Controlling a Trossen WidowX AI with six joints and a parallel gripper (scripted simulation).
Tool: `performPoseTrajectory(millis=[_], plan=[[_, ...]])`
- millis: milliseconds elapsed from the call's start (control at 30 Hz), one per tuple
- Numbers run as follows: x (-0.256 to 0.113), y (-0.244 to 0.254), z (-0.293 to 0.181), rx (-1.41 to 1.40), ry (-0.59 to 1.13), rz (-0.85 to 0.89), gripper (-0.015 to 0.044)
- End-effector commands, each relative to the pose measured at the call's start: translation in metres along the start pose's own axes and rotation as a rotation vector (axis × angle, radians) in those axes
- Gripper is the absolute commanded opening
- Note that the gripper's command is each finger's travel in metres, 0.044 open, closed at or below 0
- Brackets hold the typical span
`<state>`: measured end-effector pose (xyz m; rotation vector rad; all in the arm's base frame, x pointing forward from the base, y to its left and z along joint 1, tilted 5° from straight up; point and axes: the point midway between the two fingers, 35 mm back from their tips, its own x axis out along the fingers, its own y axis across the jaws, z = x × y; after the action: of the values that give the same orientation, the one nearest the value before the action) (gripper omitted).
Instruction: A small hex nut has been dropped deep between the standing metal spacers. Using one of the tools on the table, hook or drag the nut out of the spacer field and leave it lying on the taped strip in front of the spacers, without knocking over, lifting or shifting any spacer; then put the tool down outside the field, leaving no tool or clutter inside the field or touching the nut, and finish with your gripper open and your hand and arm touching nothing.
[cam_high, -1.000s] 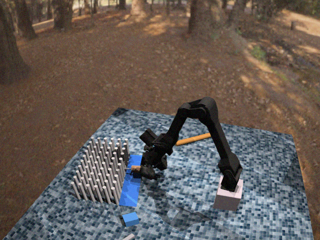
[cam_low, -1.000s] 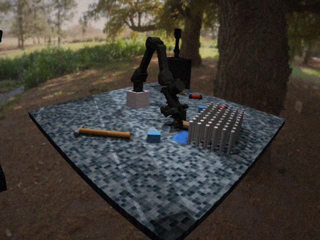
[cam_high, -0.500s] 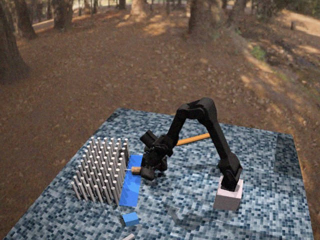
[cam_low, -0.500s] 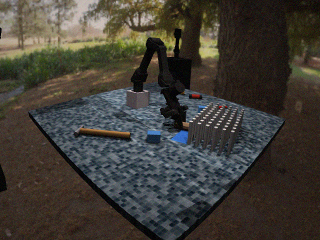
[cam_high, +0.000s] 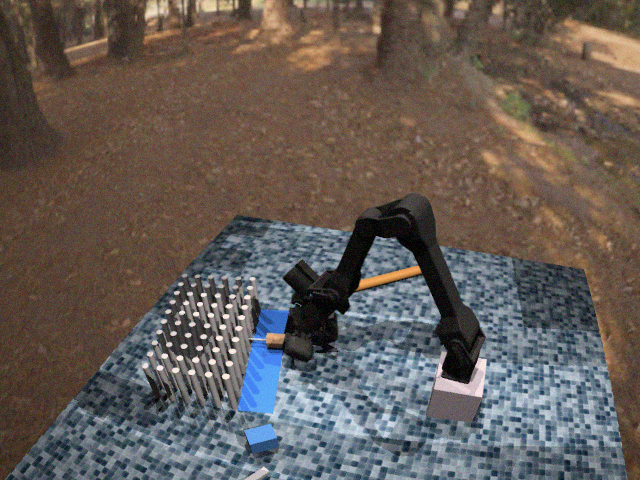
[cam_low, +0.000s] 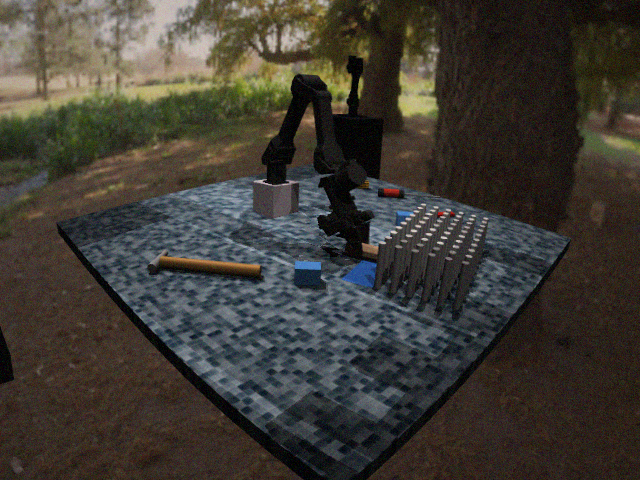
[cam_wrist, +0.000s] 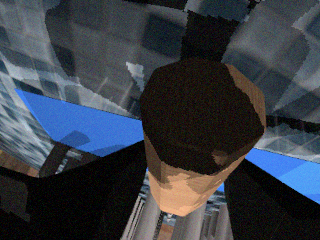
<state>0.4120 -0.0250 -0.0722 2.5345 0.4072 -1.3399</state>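
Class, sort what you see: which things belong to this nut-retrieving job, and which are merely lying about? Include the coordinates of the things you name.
Part of the job:
- wooden-handled tool (cam_high: 275, 340) (cam_low: 369, 251) (cam_wrist: 182, 192)
- standing metal spacers (cam_high: 217, 341) (cam_low: 431, 253)
- blue taped strip (cam_high: 264, 379) (cam_low: 363, 272) (cam_wrist: 90, 125)
- hand (cam_high: 290, 342) (cam_low: 358, 253)

Apparently just lying about:
- hammer (cam_high: 388, 277) (cam_low: 209, 266)
- blue block near the hammer (cam_low: 307, 273)
- red-and-black cylinder (cam_low: 390, 192)
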Motion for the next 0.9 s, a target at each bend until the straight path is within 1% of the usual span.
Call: performPoseTrajectory(millis=[0,867], plan=[[-0.001,-0.001,0.003,-0.003,0.0,-0.002,0.0],[-0.01,-0.002,0.016,-0.005,-0.001,-0.004,0.0]])
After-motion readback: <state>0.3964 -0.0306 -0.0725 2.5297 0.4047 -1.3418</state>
